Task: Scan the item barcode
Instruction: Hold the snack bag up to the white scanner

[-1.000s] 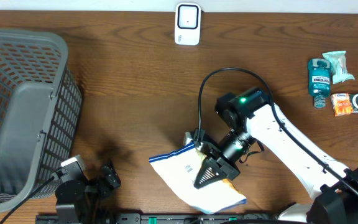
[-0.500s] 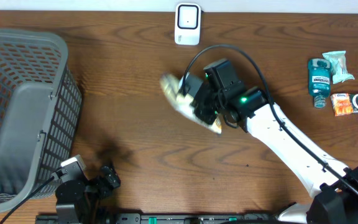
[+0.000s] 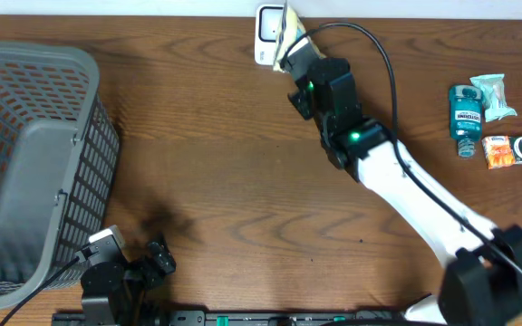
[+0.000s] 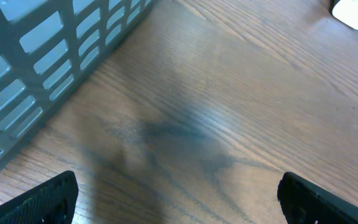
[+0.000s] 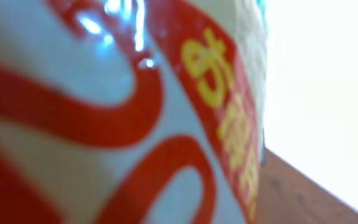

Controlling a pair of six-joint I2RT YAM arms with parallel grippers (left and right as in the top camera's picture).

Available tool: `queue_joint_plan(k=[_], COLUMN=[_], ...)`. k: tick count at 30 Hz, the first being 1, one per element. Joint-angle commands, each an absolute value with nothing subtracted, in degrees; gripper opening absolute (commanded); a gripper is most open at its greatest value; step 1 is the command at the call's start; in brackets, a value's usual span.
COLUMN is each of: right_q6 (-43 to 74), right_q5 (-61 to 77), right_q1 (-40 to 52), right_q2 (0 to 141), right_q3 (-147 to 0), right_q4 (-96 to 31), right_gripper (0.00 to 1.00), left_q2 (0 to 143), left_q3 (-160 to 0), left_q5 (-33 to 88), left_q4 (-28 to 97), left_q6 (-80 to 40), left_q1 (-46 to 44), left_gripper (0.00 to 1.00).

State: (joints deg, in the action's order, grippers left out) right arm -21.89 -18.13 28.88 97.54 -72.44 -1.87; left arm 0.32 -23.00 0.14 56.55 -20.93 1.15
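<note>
The item is a snack bag point(image 5: 104, 112), white and pale blue with red curves and yellow characters; it fills the right wrist view so closely that my own fingers are hidden. From overhead only a pale edge of the bag point(image 3: 289, 29) shows, held up against the white barcode scanner point(image 3: 268, 36) at the table's far edge. My right gripper point(image 3: 295, 50) is shut on the bag with the arm stretched far forward. My left gripper point(image 4: 179, 202) rests low at the front left, open and holding nothing, its dark fingertips point(image 4: 48, 199) wide apart over bare wood.
A large grey mesh basket point(image 3: 25, 163) fills the left side; its wall point(image 4: 42, 56) is close to my left gripper. At the far right lie a blue mouthwash bottle point(image 3: 465, 118), a white packet point(image 3: 495, 95) and a small orange pack point(image 3: 497, 151).
My right arm has lifted the bag from the table's front middle and swung it to the far edge, up against the scanner. The left arm has not moved.
</note>
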Motion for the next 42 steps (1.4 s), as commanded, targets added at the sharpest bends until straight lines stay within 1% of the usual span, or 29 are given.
queue_joint_plan(k=[1, 5, 11, 13, 16, 20, 28, 31, 35, 42], right_q6=[-29.06, -33.58, -35.53, -36.36, -36.53, -36.47, -36.32, -36.99, -42.17, -54.92], right_q5=[-22.55, -27.33, -27.97, -27.97, -27.97, -27.97, -27.92, -24.91, -22.96, -19.68], right_q1=[26.72, 25.26, 23.59, 23.57, 23.73, 23.83, 24.38, 24.29, 23.66, 22.48], right_q2=[106.02, 118.17, 135.11, 140.31, 145.82, 148.97, 149.16, 149.16, 149.23, 149.29], right_q3=[-78.81, -93.32, -117.21, -123.74, -129.43, -131.11, -131.22, -131.22, -131.13, -131.13], right_q4=[-0.45, -1.32, -5.76, -6.33, -6.68, -6.72, -7.42, -9.74, -10.28, -9.43], right_gripper=[0.01, 0.01, 0.01, 0.01, 0.01, 0.01, 0.01, 0.01, 0.01, 0.01], left_q2=[0.23, 0.23, 0.23, 0.23, 0.23, 0.23, 0.23, 0.23, 0.23, 0.23], left_q3=[-23.44, -23.44, -23.44, -23.44, -23.44, -23.44, -23.44, -23.44, -23.44, -23.44], left_q5=[0.86, 0.86, 0.86, 0.86, 0.89, 0.86, 0.89, 0.89, 0.86, 0.89], left_q4=[57.17, 57.17, 57.17, 57.17, 57.17, 57.17, 57.17, 57.17, 57.17, 57.17], left_q6=[-21.04, -21.04, -21.04, -21.04, -21.04, -21.04, -21.02, -21.04, -21.04, -21.04], left_q1=[1.48, 1.48, 1.48, 1.48, 1.48, 1.48, 1.48, 1.48, 1.48, 1.48], left_gripper=[0.98, 0.98, 0.98, 0.98, 0.98, 0.98, 0.98, 0.98, 0.98, 0.98])
